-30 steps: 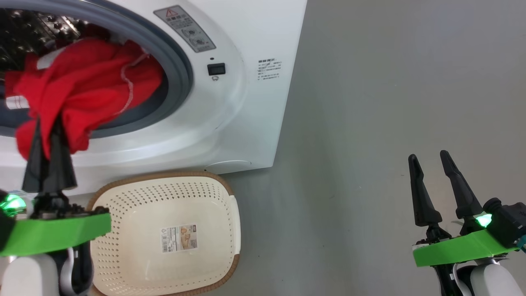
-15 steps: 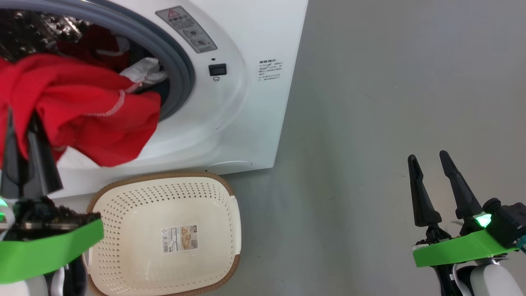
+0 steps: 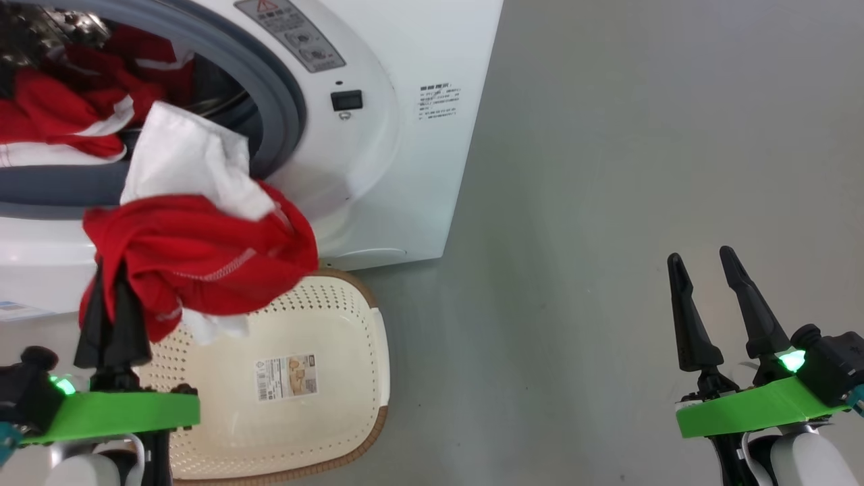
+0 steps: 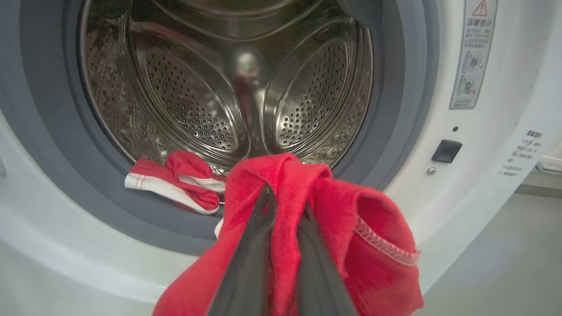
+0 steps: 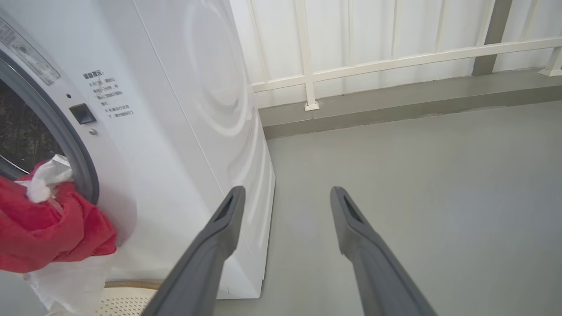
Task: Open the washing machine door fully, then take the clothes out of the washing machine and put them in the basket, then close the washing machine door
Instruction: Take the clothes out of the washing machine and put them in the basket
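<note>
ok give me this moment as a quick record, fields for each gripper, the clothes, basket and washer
left gripper: shut on a red garment, a white piece tangled in it
held load: hanging over the basket's left side
right gripper: open, empty, above the floor
basket: before the washing machine, visible bottom bare but for a sticker
drum: more red clothes with white trim inside

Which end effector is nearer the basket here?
Left. The left end effector, gripping red clothes, is at the basket's left rim; the right end effector, open, is far right.
</note>
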You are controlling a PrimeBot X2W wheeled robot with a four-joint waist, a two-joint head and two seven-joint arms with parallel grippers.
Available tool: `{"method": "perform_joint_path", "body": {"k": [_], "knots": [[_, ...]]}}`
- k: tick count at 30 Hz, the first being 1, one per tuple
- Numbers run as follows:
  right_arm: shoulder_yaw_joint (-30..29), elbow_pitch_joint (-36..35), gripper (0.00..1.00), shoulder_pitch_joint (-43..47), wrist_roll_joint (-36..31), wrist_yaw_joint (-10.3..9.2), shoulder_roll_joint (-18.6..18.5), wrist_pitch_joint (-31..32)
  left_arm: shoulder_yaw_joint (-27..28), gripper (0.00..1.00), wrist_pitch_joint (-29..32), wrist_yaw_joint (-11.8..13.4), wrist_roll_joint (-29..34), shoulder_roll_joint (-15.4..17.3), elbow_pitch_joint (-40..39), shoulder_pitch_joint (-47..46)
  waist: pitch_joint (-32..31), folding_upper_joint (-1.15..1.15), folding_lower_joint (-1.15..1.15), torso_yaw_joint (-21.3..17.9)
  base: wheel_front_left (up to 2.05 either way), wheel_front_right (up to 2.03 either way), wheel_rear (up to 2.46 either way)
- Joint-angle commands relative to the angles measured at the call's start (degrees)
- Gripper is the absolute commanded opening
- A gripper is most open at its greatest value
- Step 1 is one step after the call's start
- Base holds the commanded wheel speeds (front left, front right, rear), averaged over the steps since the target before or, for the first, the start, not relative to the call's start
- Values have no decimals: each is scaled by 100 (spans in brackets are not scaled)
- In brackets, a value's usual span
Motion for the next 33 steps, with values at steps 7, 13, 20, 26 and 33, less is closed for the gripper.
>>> {"method": "perform_joint_path", "body": {"k": [7, 13, 20, 26, 33], "knots": [[165, -172, 100, -206, 15, 1, -34, -37, 108, 0, -23, -31, 85, 91, 652, 7, 326, 0, 0, -53, 0, 0, 0], [191, -191, 100, -291, 4, 1, -27, -37, -12, 0, -23, -31, 158, 91, 1211, -94, 547, 0, 0, -70, 0, 0, 0], [170, -215, 100, -417, -4, 1, -36, -37, -172, 0, -23, -31, 176, 91, 1779, -372, 920, 0, 0, -32, 0, 0, 0], [197, -204, 100, -548, -8, 1, -21, -37, -298, 0, -23, -31, 181, 91, 2291, -674, 1252, 0, 0, 11, 0, 0, 0], [246, -161, 100, -686, -11, 1, -11, -37, -439, 0, -23, -31, 186, 91, 2779, -1025, 1568, 0, 0, 46, 0, 0, 0]]}}
